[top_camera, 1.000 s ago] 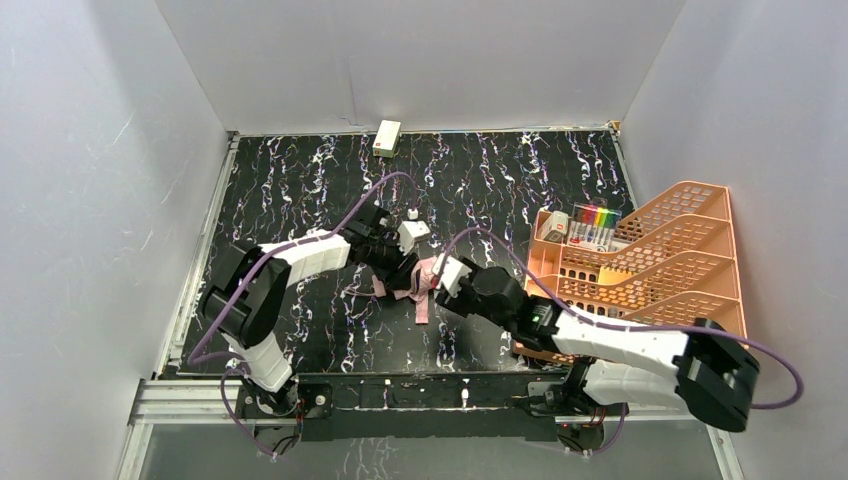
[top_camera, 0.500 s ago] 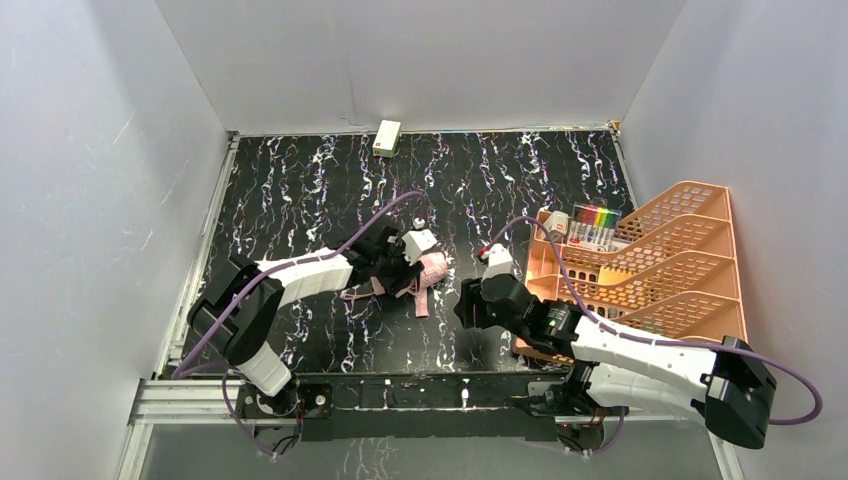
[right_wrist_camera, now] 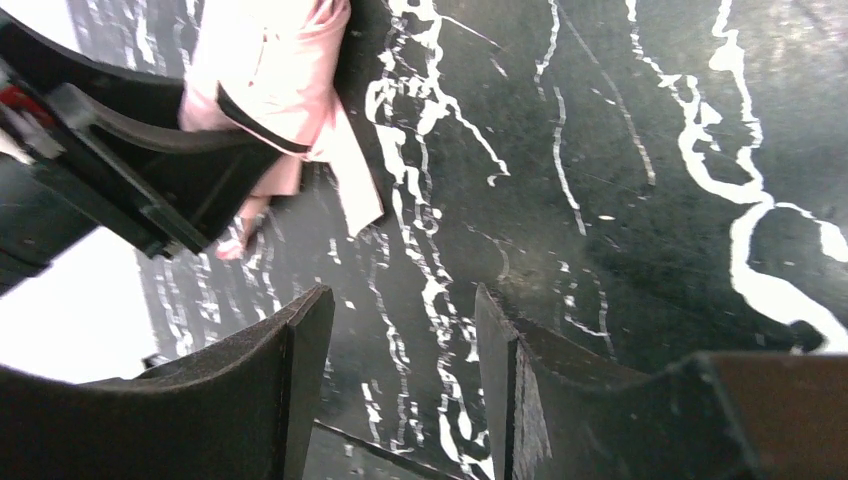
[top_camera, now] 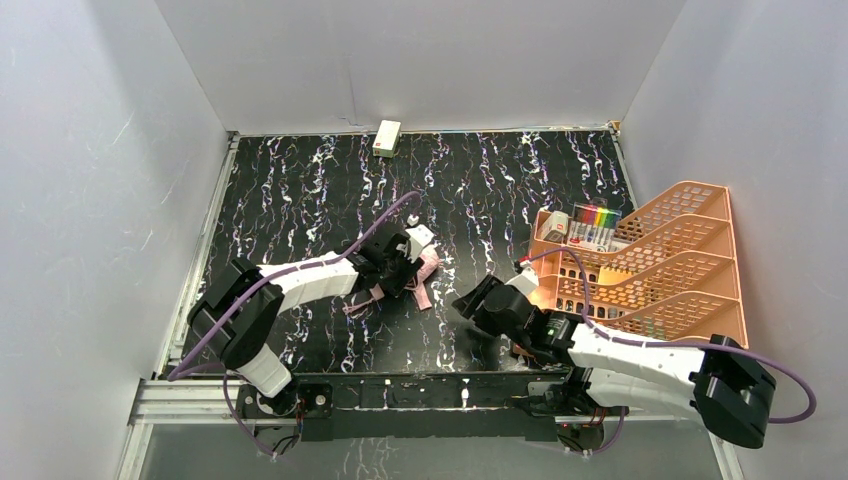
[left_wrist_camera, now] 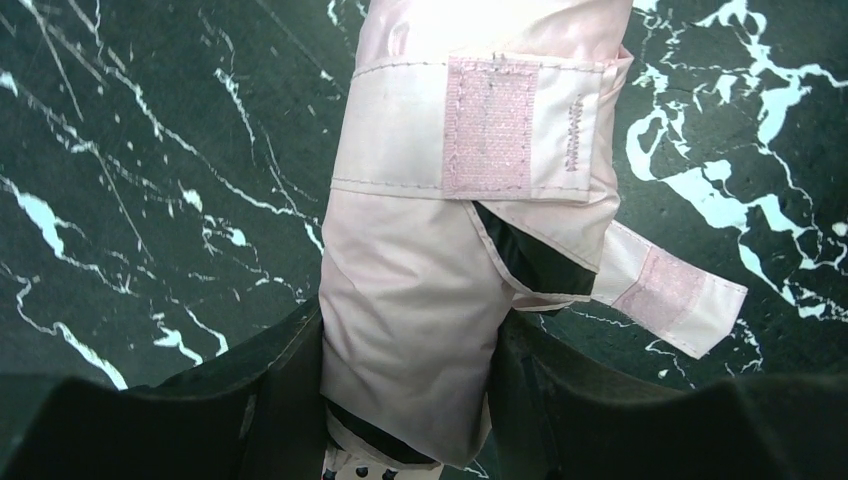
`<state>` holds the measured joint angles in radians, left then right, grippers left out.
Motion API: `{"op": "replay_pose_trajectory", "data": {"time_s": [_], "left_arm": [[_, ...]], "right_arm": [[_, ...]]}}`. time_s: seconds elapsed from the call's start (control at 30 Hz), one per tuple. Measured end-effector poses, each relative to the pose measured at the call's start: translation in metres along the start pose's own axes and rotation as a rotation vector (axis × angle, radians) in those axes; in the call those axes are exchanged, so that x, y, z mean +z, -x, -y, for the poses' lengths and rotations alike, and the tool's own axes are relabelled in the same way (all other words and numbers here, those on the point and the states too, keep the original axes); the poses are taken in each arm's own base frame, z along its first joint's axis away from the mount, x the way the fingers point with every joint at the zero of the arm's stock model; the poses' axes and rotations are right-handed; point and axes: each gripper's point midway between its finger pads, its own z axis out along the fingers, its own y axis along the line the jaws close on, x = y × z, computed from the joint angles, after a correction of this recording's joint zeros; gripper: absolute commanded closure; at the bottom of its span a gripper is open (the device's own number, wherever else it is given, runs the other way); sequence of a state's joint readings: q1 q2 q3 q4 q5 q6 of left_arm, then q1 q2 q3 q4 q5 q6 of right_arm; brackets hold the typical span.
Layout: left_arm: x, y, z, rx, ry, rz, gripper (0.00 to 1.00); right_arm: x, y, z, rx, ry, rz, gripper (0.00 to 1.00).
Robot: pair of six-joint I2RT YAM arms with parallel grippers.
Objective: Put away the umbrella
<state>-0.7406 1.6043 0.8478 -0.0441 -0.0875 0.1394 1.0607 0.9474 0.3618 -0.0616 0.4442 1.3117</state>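
The umbrella (top_camera: 424, 268) is folded into a pale pink bundle with black edges and lies mid-table. My left gripper (top_camera: 405, 272) is shut on it; in the left wrist view the fabric roll (left_wrist_camera: 430, 270) sits between both fingers (left_wrist_camera: 290, 400), with its velcro strap (left_wrist_camera: 672, 300) hanging loose to the right. My right gripper (top_camera: 470, 306) is open and empty, apart from the umbrella and to its right, low over the table. In the right wrist view the umbrella (right_wrist_camera: 285, 70) and the left gripper show at the upper left.
An orange mesh organiser rack (top_camera: 660, 265) with coloured markers (top_camera: 598, 217) stands at the right, close behind my right arm. A small cream box (top_camera: 387, 137) sits at the back wall. The table (top_camera: 300, 190) is black marble-patterned, with white walls on three sides.
My right gripper has drawn back right and toward the near edge, away from the umbrella. My left gripper stays shut on the umbrella and has shifted slightly nearer.
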Motion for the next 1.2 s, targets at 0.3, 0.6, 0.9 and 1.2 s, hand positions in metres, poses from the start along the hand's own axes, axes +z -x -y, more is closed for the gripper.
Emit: {"op": "replay_pose_trajectory", "data": {"time_s": [0.3, 0.6, 0.9, 1.2], "left_arm": [[-0.005, -0.007, 0.008, -0.226, 0.089, -0.056, 1.00], [-0.006, -0.009, 0.023, -0.386, 0.154, -0.058, 1.00], [-0.005, -0.009, 0.031, -0.398, 0.204, -0.052, 1.00], [-0.004, -0.009, 0.032, -0.384, 0.227, -0.059, 1.00]], "right_arm": [[0.011, 0.000, -0.017, 0.182, 0.053, 0.016, 0.41], [0.033, -0.015, -0.007, 0.249, -0.005, -0.037, 0.41], [0.054, -0.012, -0.003, 0.331, -0.018, -0.049, 0.47], [0.071, -0.009, -0.011, 0.384, 0.024, -0.069, 0.57]]}}
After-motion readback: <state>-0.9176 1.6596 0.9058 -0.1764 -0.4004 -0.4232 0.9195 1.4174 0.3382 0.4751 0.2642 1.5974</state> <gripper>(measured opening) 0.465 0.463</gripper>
